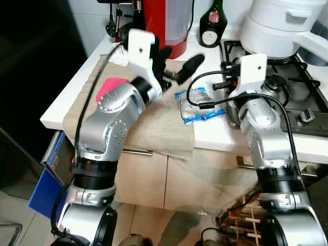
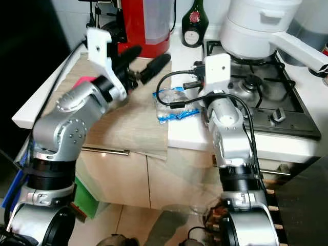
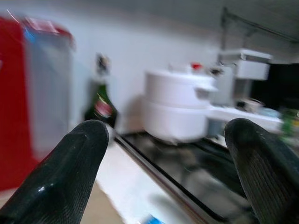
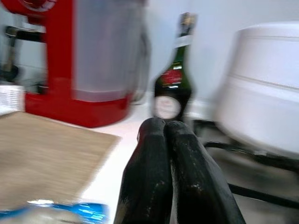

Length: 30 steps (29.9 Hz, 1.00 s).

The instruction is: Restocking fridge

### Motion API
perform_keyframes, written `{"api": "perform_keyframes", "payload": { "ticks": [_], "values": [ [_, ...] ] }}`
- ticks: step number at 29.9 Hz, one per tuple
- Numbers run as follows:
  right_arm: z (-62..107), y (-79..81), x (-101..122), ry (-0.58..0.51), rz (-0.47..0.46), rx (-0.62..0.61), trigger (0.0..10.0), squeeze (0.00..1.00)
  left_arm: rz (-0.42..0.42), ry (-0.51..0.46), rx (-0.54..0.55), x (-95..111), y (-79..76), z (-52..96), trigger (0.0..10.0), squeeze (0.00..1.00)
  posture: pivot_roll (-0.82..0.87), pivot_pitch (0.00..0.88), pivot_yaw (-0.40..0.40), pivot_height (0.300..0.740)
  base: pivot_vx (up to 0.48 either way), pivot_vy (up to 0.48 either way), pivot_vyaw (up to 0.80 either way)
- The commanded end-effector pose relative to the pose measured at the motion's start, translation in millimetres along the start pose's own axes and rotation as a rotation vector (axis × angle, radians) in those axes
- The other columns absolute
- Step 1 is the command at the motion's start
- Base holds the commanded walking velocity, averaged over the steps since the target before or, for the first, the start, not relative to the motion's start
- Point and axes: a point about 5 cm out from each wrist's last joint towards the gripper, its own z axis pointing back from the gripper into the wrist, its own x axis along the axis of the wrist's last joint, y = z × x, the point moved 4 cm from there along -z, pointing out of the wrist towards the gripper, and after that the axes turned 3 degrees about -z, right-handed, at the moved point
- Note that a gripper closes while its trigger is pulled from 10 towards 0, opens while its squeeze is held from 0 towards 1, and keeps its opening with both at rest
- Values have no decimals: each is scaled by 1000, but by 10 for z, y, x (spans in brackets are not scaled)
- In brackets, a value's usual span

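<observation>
A clear packet with blue edges lies on the white counter, at the right edge of a beige mat. My left gripper hovers open above the mat, just left of and behind the packet, with nothing between its fingers. My right gripper is shut and empty. It is held low over the counter just right of the packet and points toward a dark green bottle at the back wall.
A red appliance with a clear jug stands behind the mat. A gas hob with a big white pot is at the right. A pink object lies on the mat by my left arm. Cabinet fronts are below.
</observation>
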Motion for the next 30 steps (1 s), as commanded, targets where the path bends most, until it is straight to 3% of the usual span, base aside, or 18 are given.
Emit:
{"api": "perform_keyframes", "payload": {
  "ticks": [1,3,7,18,19,20,21,24,30],
  "values": [
    [57,-44,189,-109,48,-57,10000,322,-88,-39,49,121,47,60,10000,1000,-43,0,4,740,0,0,0],
    [92,-31,172,-122,50,-71,10000,329,-137,-42,66,121,48,98,10000,1000,-37,0,1,740,0,0,0],
    [67,110,134,-125,65,-54,10000,349,-135,13,95,-73,68,123,10000,1000,-35,0,-1,740,0,0,0],
    [-40,172,228,-168,76,-48,10000,380,-150,3,93,-41,126,59,10000,1000,-37,0,9,740,0,0,-699],
    [-43,172,234,-172,71,-48,10000,380,-142,3,103,-39,146,53,10000,490,-37,0,9,740,0,0,-756],
    [-47,175,238,-175,68,-48,10000,380,-136,3,111,-39,163,49,10000,490,-40,0,13,740,0,0,-756],
    [-51,182,237,-177,63,-45,10000,353,-118,14,145,-58,226,38,10000,0,-42,0,15,740,0,0,-775],
    [-55,229,220,-170,65,-28,10000,337,-89,48,211,-126,370,24,10000,0,-47,0,20,740,0,0,-258],
    [-3,275,171,-162,74,-20,10000,349,-92,68,213,-183,457,37,10000,0,-54,0,27,740,0,78,0]
  ]
}}
